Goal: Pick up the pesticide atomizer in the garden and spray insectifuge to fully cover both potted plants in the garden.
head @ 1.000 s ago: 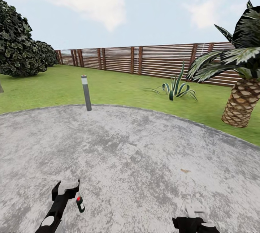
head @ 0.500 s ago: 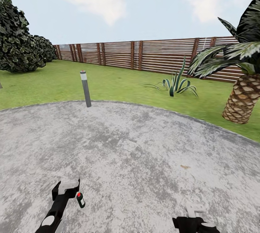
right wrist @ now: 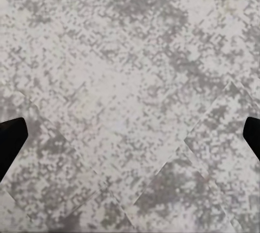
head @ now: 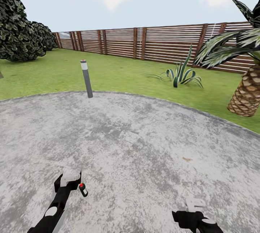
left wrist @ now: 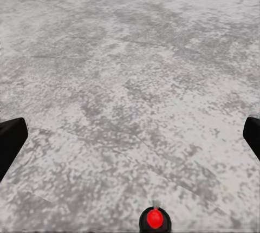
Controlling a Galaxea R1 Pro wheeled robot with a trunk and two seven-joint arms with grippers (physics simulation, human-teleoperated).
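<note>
Location: robot stands on the round grey patio [head: 144,142] of the garden, facing lawn [head: 119,76] and the slatted fence [head: 162,45]
Pesticide atomizer [head: 83,189]: small bottle with dark body and red spot, upright, just beside the tip of the left claw [head: 68,179] in the head view; in the left wrist view its red-spotted top [left wrist: 155,219] sits low between the two fingers
Left claw state: fingers [left wrist: 11,141] spread wide at the frame edges, nothing pinched between them; bottle appears to stand on the patio, not held
Right claw [head: 195,206]: low over bare paving, fingers [right wrist: 11,141] wide apart, empty
Potted plants: none of the two grey-potted rosettes seen from here; the striped spiky plant [head: 180,76] and the palm [head: 247,92] are not targets
Other: grey bollard light [head: 86,79] at patio edge, dark shrubs [head: 20,34] far left
Step in hand (judged): grasping the atomizer with the left claw
Doing it well: centre the bottle between the fingers, since it sits close to the wrist side; advance or lower so the pads meet the body rather than the head; match its upright stance; close slowly to avoid knocking it over
Risk: a glancing finger could tip the bottle over
</note>
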